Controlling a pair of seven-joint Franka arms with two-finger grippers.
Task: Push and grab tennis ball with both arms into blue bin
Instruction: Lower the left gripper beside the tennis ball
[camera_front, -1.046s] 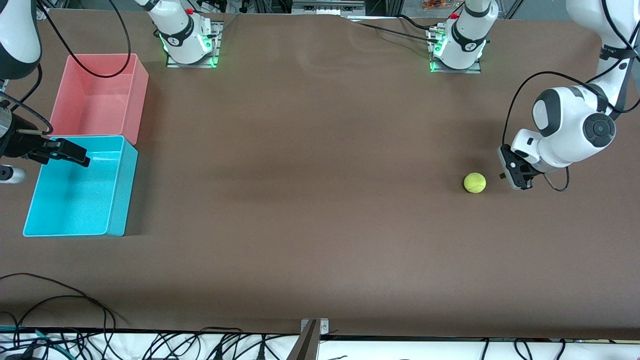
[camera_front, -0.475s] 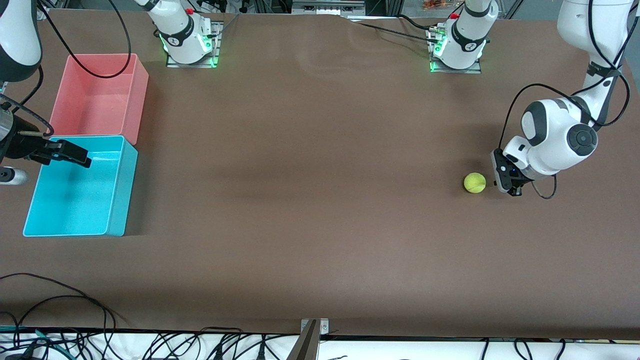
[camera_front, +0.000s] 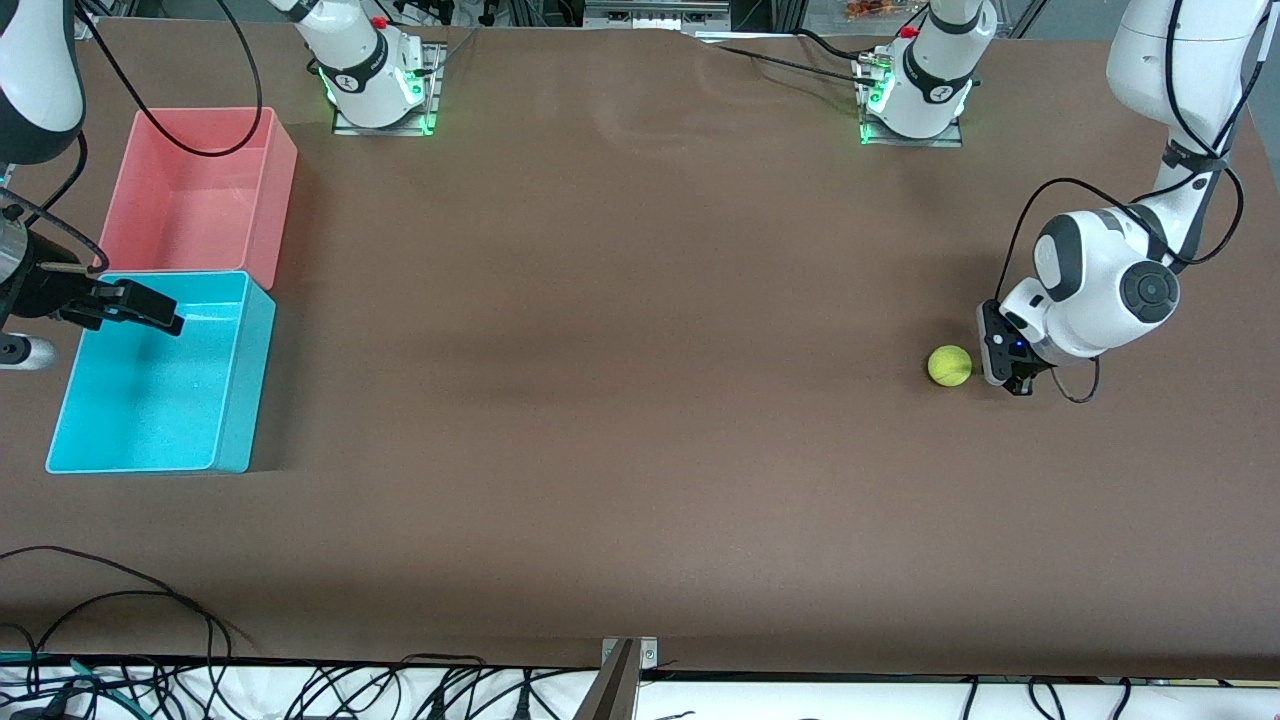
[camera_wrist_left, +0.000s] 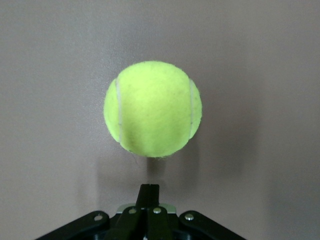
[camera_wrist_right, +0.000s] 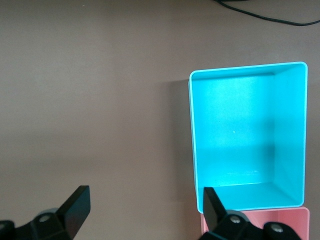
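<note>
Front view is showing the tennis ball (camera_front: 949, 365) sitting on the brown worktop (camera_front: 620, 400) toward the left arm's end, well apart from the blue bin (camera_front: 235, 375). The left gripper (camera_front: 1003, 368) is sitting low just beside the ball, jaws pinched together; only its wrist view is revealing a sliver of worktop between them. The right gripper (camera_front: 165, 318) is waiting over the bin's edge, jaws spread wide.

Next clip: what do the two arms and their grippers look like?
Both arms are glossy white with dark grey joint caps and looping black cables. The left gripper is black with a small blue light; its slim fingers are black. The right gripper is black with wedge-shaped fingers. Both bases glow green.
</note>
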